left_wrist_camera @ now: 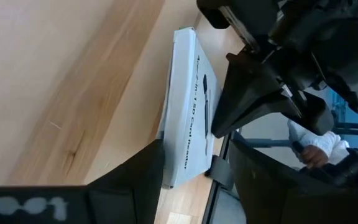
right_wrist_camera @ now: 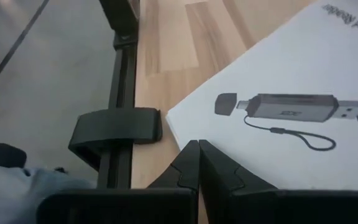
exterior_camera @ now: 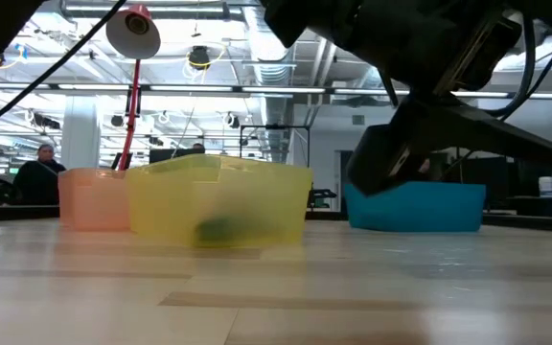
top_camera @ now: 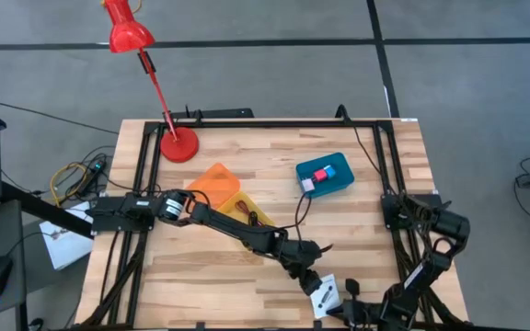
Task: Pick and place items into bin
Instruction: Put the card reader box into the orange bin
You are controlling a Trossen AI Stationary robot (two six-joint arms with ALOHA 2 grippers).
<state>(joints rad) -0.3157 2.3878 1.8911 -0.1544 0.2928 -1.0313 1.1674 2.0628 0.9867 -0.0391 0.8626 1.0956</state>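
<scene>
1. Two arms meet at the lower middle of my high view, over the white card (top_camera: 324,296), which is raised above the worktop's (top_camera: 247,147) near edge. The left end effector (top_camera: 313,276) comes in from the left and the right end effector (top_camera: 350,296) from the lower right.
2. Only the left wrist view shows the left end effector's (left_wrist_camera: 191,180) state: its fingers stand apart, one on each side of the card's (left_wrist_camera: 188,112) end, not clamped on it. The right arm's dark head is just past the card there.
3. Only the right wrist view shows the right end effector (right_wrist_camera: 197,163) pressed together, fingertips touching, its tip at the card's (right_wrist_camera: 278,74) corner. It also shows the card's printed picture of a black stick with a cord.
4. The high view alone shows the blue bin (top_camera: 326,175) at upper right of the worktop, holding a red and a pale pink cube. An orange bin (top_camera: 215,179) and a yellow bin (top_camera: 247,210) sit left of centre, with the red lamp (top_camera: 145,64) at upper left.
5. The low view shows only a bit of the card at its right edge; I see the yellow bin (exterior_camera: 220,201), the orange bin (exterior_camera: 92,198) and the blue bin (exterior_camera: 415,206), with dark arm parts at upper right.
</scene>
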